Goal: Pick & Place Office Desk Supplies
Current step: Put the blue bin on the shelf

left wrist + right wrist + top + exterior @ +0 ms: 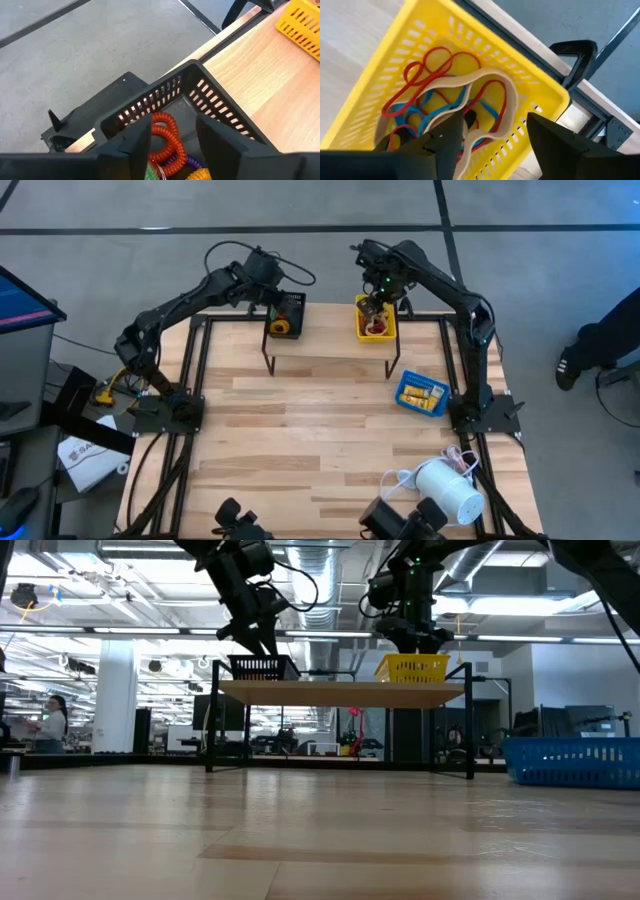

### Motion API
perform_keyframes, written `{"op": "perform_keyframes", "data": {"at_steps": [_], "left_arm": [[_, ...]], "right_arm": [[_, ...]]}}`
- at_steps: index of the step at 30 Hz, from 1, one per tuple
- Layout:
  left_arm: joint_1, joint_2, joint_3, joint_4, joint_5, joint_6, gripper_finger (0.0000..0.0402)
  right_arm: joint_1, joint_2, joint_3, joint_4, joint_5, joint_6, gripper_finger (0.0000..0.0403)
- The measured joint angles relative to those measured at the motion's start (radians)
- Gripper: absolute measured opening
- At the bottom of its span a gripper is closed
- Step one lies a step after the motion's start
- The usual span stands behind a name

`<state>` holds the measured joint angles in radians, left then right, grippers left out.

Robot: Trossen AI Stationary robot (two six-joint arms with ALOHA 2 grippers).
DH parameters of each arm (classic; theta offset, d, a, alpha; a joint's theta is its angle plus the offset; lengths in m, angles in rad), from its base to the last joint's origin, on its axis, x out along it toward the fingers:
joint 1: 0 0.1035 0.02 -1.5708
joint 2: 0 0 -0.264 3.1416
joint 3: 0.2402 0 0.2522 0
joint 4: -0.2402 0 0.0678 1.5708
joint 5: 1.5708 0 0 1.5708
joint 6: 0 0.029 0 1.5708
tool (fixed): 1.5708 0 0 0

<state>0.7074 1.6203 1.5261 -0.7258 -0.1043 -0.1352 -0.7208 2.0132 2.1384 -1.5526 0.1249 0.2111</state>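
Overhead, both arms reach to a small raised shelf [330, 340] at the far edge of the wooden table [300, 440]. The left gripper [172, 145] hangs over the black basket [285, 315] on the shelf's left end; its fingers [132, 142] stand apart at a moderate width with nothing pinched between them. Below them in the basket lie an orange coiled cord [167, 135], a purple coil [180, 161], a yellow coil [200, 175] and a bit of green, only partly seen. The right gripper [495, 137] hangs over the yellow basket [376, 318] on the shelf's right end, its fingers likewise spread and empty. Inside that basket lies a tangle of rubber bands: a wide tan band [470, 95] looped over red bands [427, 67] and blue bands [415, 112]; the near finger hides part of the heap. From table height the two baskets sit side by side but well apart on the shelf top, each arm coming down from above onto its own basket. A blue basket [421, 393] with small yellow pieces [420, 392] in it sits on the table itself, near the right arm's base and clear of the shelf legs. At the near right corner a white cylindrical device [448, 492] with a white cord [400, 480] rests on the table top. A person's dark shoe and leg [590, 350] show on the floor beyond the right side; another person [50, 725] stands far off in the room behind.
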Motion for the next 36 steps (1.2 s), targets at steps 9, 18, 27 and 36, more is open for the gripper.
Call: {"op": "perform_keyframes", "data": {"at_steps": [9,18,27,36], "left_arm": [[-0.013,-0.034,0.0,0.022,0.0,0.002,0.0191],[-0.017,-0.149,0.0,0.04,0.05,0.003,0.0184],[-0.153,-0.242,0.0,0.079,0.121,-0.053,0.0182],[-0.238,-0.326,0.0,0.067,0.121,0.006,0.0182]], "right_arm": [[0.031,-0.029,0.031,-0.003,-0.003,0.0,0.0235],[0.079,-0.115,0.068,0.019,-0.001,0.0,0.0235],[0.15,-0.219,0.068,0.01,-0.001,0.028,0.0234],[0.279,-0.348,0.066,-0.016,-0.003,0.16,0.0234]]}}
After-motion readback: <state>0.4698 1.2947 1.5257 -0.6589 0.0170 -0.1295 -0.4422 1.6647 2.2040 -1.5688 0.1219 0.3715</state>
